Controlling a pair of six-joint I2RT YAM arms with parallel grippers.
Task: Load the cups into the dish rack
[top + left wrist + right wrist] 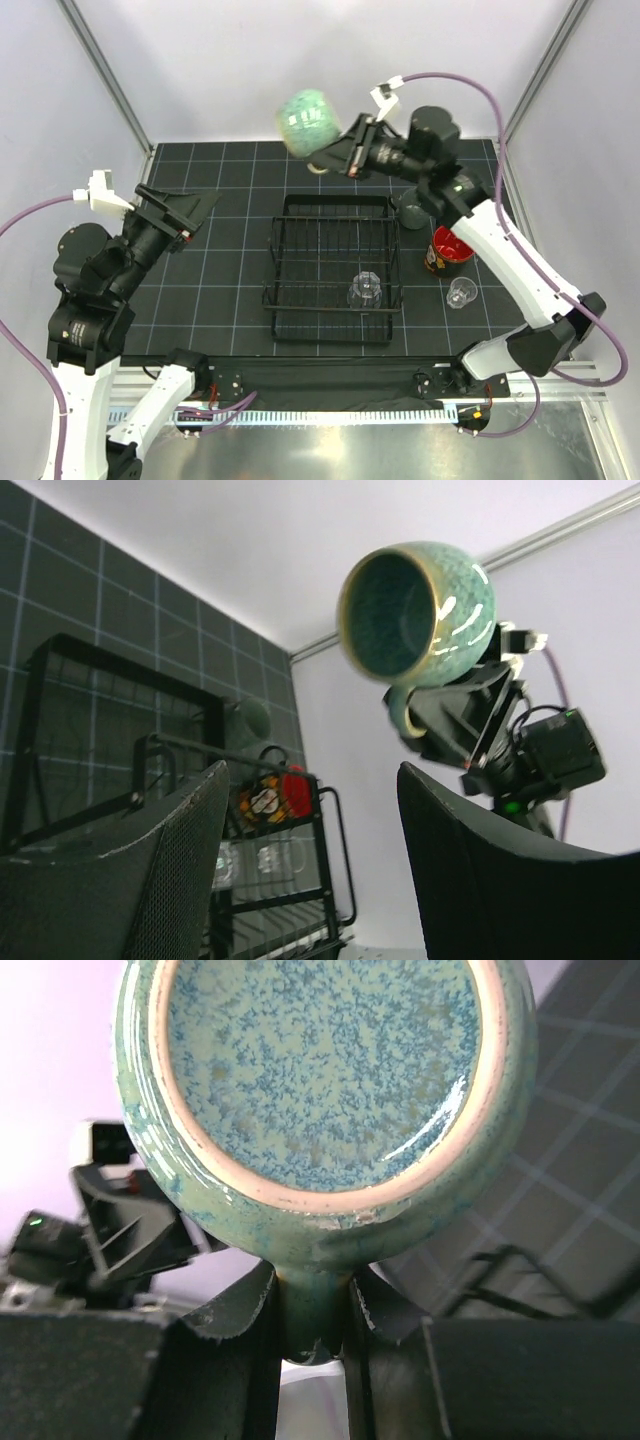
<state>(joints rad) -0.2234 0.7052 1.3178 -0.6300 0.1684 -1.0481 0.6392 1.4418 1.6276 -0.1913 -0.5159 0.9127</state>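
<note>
We saw the right jaws closed narrow on the handle (315, 1305) of the speckled green mug (310, 122), one finger (245, 1335) pressed to each side of it. The mug hung in the air, clear of everything else. It lay tipped on its side, its pale base (320, 1070) facing the right wrist camera and its open mouth (390, 615) turned toward the left arm. From above it showed just past the far rim of the rack (334, 216), over the back edge of the worktop (220, 300).

The left jaws stood wide apart with nothing between them. They were raised over the left part of the worktop, well apart from the rack, and aimed toward the rack and the lifted mug.

Inside the rack one clear glass (365, 290) stood upright near the front right corner. On the worktop to the right of the rack we found a second clear glass (460, 292). The dark cup (447, 248), red inside, stood behind it. The dark grey-green mug (410, 210) sat beside the rack's far right corner, partly hidden under the right arm (500, 240).
</note>
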